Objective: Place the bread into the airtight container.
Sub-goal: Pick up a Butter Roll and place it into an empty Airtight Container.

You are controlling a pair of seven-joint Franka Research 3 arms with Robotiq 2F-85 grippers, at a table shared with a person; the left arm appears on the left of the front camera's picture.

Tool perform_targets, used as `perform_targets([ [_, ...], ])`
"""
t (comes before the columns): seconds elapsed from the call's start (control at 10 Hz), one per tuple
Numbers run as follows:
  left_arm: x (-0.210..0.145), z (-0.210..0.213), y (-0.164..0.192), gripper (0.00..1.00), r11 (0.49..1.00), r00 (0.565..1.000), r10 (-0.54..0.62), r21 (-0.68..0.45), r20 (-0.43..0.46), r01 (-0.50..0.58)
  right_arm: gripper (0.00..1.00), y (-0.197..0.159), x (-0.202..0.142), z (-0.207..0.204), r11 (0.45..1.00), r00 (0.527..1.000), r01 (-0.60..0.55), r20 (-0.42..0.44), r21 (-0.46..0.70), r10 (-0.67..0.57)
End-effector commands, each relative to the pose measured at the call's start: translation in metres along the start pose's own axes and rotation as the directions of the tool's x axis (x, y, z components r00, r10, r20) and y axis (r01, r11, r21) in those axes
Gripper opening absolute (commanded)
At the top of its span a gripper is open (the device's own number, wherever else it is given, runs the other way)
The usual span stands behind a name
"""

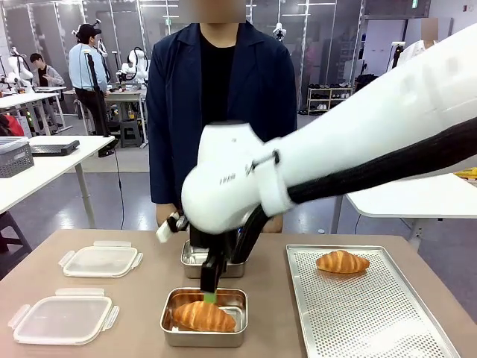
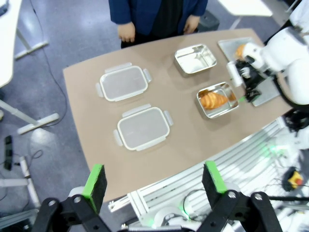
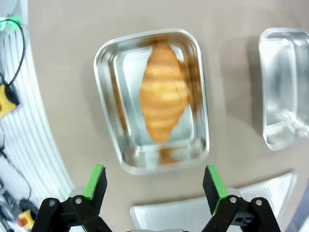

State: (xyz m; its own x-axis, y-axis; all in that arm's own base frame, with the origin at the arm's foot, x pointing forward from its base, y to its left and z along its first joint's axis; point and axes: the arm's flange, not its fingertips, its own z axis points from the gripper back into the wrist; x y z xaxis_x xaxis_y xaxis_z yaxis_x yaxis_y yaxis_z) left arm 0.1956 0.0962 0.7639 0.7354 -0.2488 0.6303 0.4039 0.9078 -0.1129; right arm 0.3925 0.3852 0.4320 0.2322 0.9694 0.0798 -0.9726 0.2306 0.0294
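One croissant lies inside the near steel container, flat on its floor. In the front view its long axis runs from 9 to 3 o'clock, along the container's longer side, with one tapered tip toward each short wall. In the right wrist view the same loaf stands from 12 to 6 o'clock, roughly centred, with bare metal all around it.

Above the container's far edge hangs the right gripper. Its green-padded fingers are spread wide and empty, apart from the croissant. The left gripper is high above the table, its jaws likewise wide apart with nothing between them.

From the filled container, an empty steel container sits at 12 o'clock, just beyond it and partly behind the right arm. A perforated tray lies at 3 o'clock, and a second croissant rests near its far end, long axis also 9 to 3. A near lid sits at 9 o'clock and a far lid at about 10 o'clock, both flat on the table. A person in a dark jacket stands at the far side.
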Motion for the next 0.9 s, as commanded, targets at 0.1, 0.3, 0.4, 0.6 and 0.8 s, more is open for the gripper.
perform_targets([
  [0.1, 0.001, 0.002, -0.001, 1.00, 1.000, 1.000, -0.016, -0.005, -0.003, 0.016, 1.00, 0.010, -0.075, 0.095, 1.000, 1.000, 0.012, 0.003, -0.029, -0.012],
  [0.3, 0.001, 0.002, -0.001, 1.00, 1.000, 1.000, -0.016, -0.005, -0.003, 0.016, 1.00, 0.023, -0.135, 0.156, 0.997, 0.998, 0.042, 0.041, -0.072, -0.039],
  [0.4, 0.001, 0.002, -0.001, 1.00, 1.000, 1.000, -0.016, -0.005, -0.003, 0.016, 1.00, 0.035, -0.161, 0.183, 0.991, 0.997, 0.055, 0.065, -0.125, -0.047],
  [0.6, 0.001, 0.002, -0.001, 1.00, 1.000, 1.000, -0.016, -0.005, -0.003, 0.016, 1.00, 0.045, -0.214, 0.219, 0.971, 0.983, 0.145, 0.143, -0.191, -0.118],
  [0.8, 0.001, 0.002, -0.001, 1.00, 1.000, 1.000, -0.016, -0.005, -0.003, 0.016, 1.00, 0.052, -0.264, 0.235, 0.940, 0.951, 0.263, 0.222, -0.219, -0.214],
])
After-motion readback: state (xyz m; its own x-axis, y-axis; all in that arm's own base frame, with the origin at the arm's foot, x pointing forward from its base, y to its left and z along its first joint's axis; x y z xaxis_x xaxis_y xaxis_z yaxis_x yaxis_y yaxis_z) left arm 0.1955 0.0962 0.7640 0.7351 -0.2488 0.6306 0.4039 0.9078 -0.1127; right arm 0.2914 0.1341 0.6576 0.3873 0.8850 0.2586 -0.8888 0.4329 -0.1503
